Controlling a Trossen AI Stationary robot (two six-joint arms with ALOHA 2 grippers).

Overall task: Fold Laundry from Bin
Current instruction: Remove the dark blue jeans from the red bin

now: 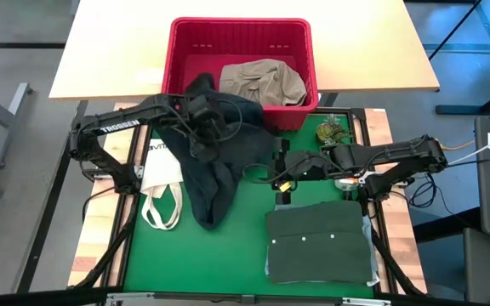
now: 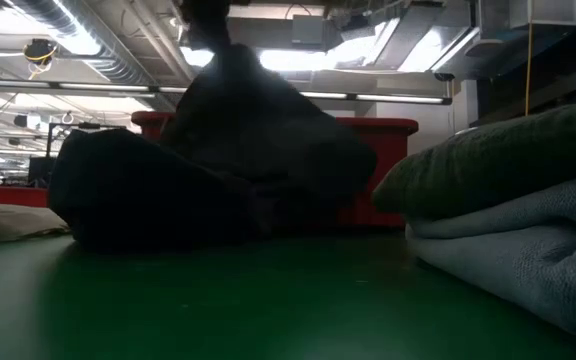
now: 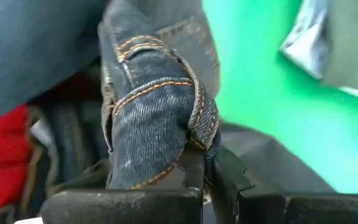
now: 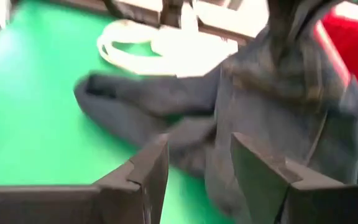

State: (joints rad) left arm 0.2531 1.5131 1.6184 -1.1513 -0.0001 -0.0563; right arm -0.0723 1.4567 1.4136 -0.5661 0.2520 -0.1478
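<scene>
Green table (image 1: 228,255) with red bin (image 1: 241,61) at its far edge, holding a khaki garment (image 1: 262,82). Dark jeans (image 1: 211,170) hang from the bin's near rim onto the table, pinched in the closed left gripper (image 3: 207,180). Right gripper (image 4: 197,165), jaws apart and empty, hovers beside them.

High view straight down; low view level, near; both share red bin (image 1: 241,34).
</scene>
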